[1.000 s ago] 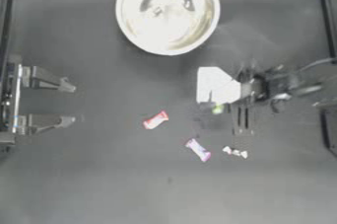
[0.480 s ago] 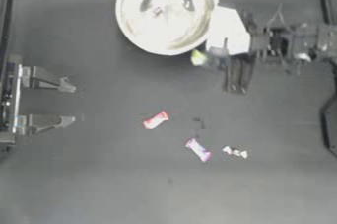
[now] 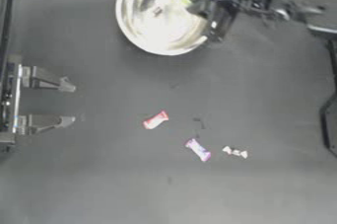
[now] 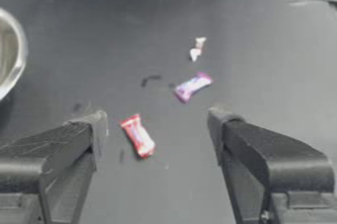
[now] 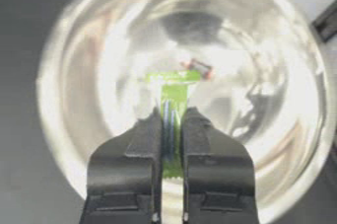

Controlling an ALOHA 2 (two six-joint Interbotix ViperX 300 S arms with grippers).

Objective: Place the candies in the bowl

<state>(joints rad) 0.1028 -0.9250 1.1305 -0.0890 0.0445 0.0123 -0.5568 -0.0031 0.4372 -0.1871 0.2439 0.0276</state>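
Right wrist view: right gripper (image 5: 172,119) pinches, seemingly, yellow-green candy (image 5: 172,86) over bowl (image 5: 66,94).

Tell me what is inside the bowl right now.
Over the bowl, the right end effector pinches the yellow-green candy. One small reddish candy shows inside. Reflections and the end effector may hide more.

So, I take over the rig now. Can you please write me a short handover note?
Right hand: shut on the yellow-green wrapped candy, above the large shiny whitish bowl, not released.
Left hand: open, parked at the table's left side.
In the bowl: one small reddish item.
Left on the table: red-pink candy, purple-white candy, small whitish candy.
Next: drop the candy, fetch the others.
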